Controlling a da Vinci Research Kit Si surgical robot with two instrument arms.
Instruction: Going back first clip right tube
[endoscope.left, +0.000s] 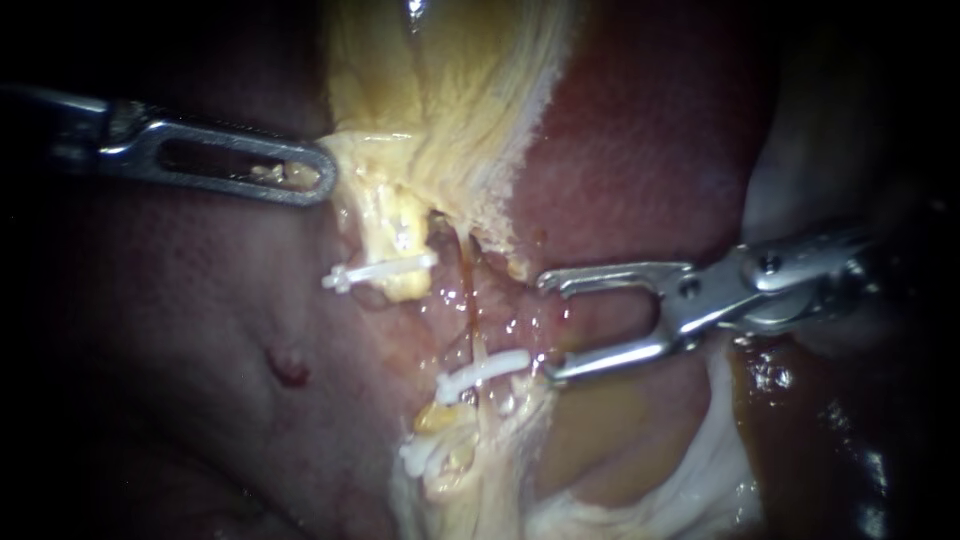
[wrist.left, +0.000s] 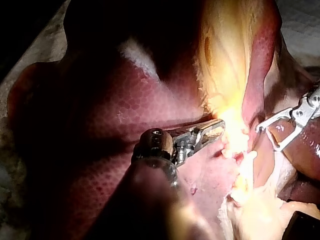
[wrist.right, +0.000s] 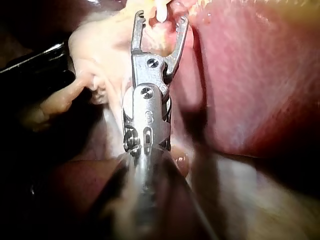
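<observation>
My right instrument (endoscope.left: 548, 328) comes in from the right with its jaws wide open and nothing between them. Its lower jaw tip lies just beside the end of a white clip (endoscope.left: 485, 370) that crosses the right tube (endoscope.left: 472, 300). Another white clip (endoscope.left: 380, 272) sits on the left tube (endoscope.left: 400, 240). In the right wrist view the open jaws (wrist.right: 160, 22) point at a white clip (wrist.right: 161, 11) just ahead of their tips. My left instrument (endoscope.left: 318, 175) is shut on yellowish gallbladder tissue (endoscope.left: 440, 110) and holds it at the upper left; it also shows in the left wrist view (wrist.left: 212, 131).
A further white clip (endoscope.left: 420, 455) sits lower down in the pale tissue. Red-brown liver (endoscope.left: 640, 150) lies behind and to the right of the tubes, and more liver (endoscope.left: 180, 330) fills the left. A small red spot (endoscope.left: 288, 368) marks it.
</observation>
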